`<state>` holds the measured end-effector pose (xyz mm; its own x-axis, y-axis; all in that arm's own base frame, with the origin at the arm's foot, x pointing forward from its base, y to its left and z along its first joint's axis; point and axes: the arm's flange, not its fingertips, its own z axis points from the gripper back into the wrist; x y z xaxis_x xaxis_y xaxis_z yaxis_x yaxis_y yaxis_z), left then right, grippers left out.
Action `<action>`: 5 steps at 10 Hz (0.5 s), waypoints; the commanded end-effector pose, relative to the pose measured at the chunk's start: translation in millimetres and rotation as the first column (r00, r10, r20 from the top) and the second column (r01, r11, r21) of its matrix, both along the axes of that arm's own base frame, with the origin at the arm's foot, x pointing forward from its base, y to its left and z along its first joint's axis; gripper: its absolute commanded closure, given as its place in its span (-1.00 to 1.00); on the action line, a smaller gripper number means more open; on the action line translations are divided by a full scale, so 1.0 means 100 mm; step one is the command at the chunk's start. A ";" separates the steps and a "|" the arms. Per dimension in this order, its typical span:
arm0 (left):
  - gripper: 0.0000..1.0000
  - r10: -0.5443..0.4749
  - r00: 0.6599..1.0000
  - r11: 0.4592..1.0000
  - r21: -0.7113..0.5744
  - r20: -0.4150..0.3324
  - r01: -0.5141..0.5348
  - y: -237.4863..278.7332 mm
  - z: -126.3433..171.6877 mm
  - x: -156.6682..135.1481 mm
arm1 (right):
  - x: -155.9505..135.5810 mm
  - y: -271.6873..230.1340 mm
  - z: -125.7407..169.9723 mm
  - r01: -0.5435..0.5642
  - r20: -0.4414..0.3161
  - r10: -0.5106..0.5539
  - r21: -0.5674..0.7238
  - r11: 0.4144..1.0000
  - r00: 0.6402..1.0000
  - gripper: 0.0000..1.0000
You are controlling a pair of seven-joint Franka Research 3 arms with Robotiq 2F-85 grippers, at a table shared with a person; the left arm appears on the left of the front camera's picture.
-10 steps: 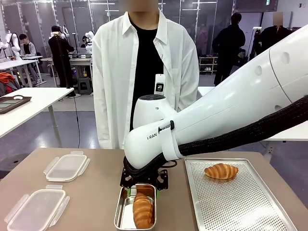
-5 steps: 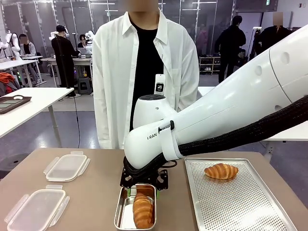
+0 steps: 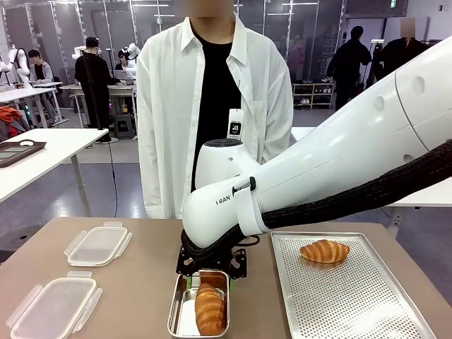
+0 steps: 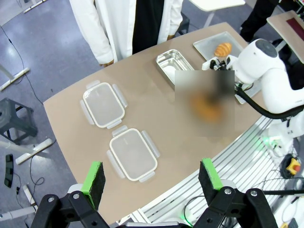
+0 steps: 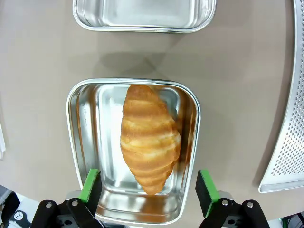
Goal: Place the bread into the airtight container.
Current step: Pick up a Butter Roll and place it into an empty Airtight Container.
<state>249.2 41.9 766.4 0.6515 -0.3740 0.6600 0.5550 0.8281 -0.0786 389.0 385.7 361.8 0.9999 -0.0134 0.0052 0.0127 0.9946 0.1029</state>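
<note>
A golden croissant (image 5: 149, 137) lies lengthwise inside a steel container (image 5: 73, 133), also seen as the croissant (image 3: 210, 308) in the container (image 3: 173, 311) at the table's near middle. My right gripper (image 5: 148, 187) hovers just above it, open, its green pads (image 5: 90, 185) spread outside the bread and not touching it. In the front view the right gripper (image 3: 210, 279) sits over the container's far end. My left gripper (image 4: 152, 176) hangs open high above the table, holding nothing. A second croissant (image 3: 324, 251) rests on the perforated tray (image 3: 353, 304).
Two clear plastic lids (image 3: 99, 244) (image 3: 53, 307) lie at the left of the table. A second, empty steel container (image 5: 142, 14) stands just beyond the filled one. A person in a white shirt (image 3: 212, 106) stands at the far edge.
</note>
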 end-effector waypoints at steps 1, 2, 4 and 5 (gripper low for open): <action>-1.00 -0.015 1.000 1.000 0.007 0.007 0.015 0.00 0.01 0.00 | 0.00 0.00 0.00 0.000 0.000 0.000 0.000 1.000 1.000 -1.00; -1.00 -0.015 1.000 1.000 0.007 0.007 0.015 0.00 0.01 0.00 | -0.03 -0.16 0.23 -0.051 0.063 0.051 0.008 0.999 0.997 -1.00; -1.00 -0.015 1.000 1.000 0.007 0.007 0.015 0.00 0.01 0.00 | -0.09 -0.65 0.60 -0.176 0.111 0.179 -0.040 0.984 0.978 -1.00; -1.00 -0.015 1.000 1.000 0.007 0.007 0.015 0.00 0.01 0.00 | -0.05 -0.99 0.78 -0.241 0.126 0.248 -0.064 0.968 0.961 -1.00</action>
